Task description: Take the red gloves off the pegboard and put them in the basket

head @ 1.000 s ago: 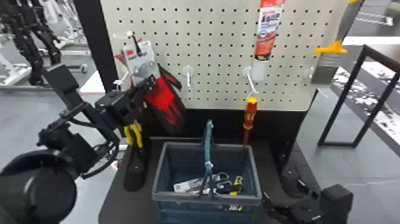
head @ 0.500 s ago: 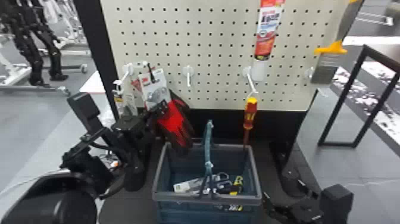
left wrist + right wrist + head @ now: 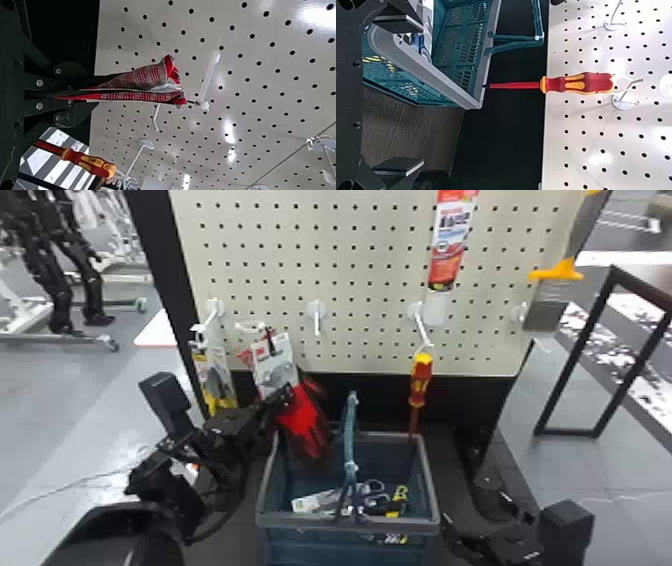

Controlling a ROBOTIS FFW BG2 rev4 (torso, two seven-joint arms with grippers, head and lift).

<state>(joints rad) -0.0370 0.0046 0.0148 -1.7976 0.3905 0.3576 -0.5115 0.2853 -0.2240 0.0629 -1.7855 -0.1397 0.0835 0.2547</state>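
Out in front of the pegboard (image 3: 360,255), the basket (image 3: 320,547) is best entered left of its raised handle (image 3: 352,430), which could snag a dangling load. The red gloves (image 3: 302,415) hang over its back left part, pinched firmly by the left gripper (image 3: 95,91), and want easing inward and lowering well inside before release, while the right gripper (image 3: 423,95) sits idle at the right, fingers apart.

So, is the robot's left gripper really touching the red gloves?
Touching: the left wrist view shows the red gloves pinched between the flat fingers of the left gripper.
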